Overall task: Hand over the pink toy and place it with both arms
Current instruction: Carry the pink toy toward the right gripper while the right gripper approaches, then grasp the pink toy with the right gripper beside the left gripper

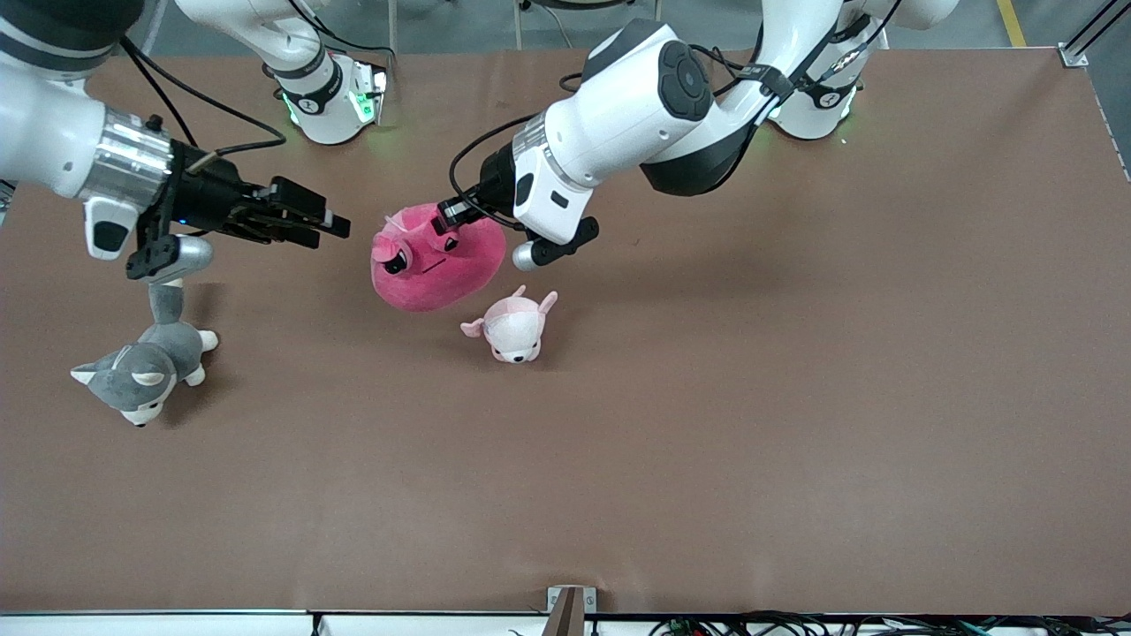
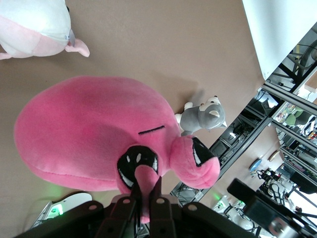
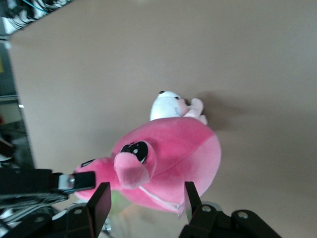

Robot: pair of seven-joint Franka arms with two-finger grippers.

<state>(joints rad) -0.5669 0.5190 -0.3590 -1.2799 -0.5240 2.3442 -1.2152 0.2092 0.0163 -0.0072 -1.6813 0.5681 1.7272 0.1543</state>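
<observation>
The pink toy (image 1: pixel 437 265) is a round hot pink plush with black angry eyes, held up over the middle of the table. My left gripper (image 1: pixel 451 216) is shut on its small lighter tuft, and the left wrist view shows the tuft pinched in that gripper (image 2: pixel 147 191) with the toy's body (image 2: pixel 89 134) hanging below. My right gripper (image 1: pixel 331 225) is open, level with the toy and a short gap away from it, toward the right arm's end. In the right wrist view the toy (image 3: pixel 173 153) lies ahead of that gripper (image 3: pixel 146 201), framed by the spread fingers (image 3: pixel 101 198), which do not touch it.
A small pale pink-and-white plush (image 1: pixel 514 329) lies on the table just nearer the front camera than the pink toy. A grey-and-white dog plush (image 1: pixel 146 362) lies under the right arm, toward that arm's end of the table. The brown table (image 1: pixel 795 397) spreads wide around them.
</observation>
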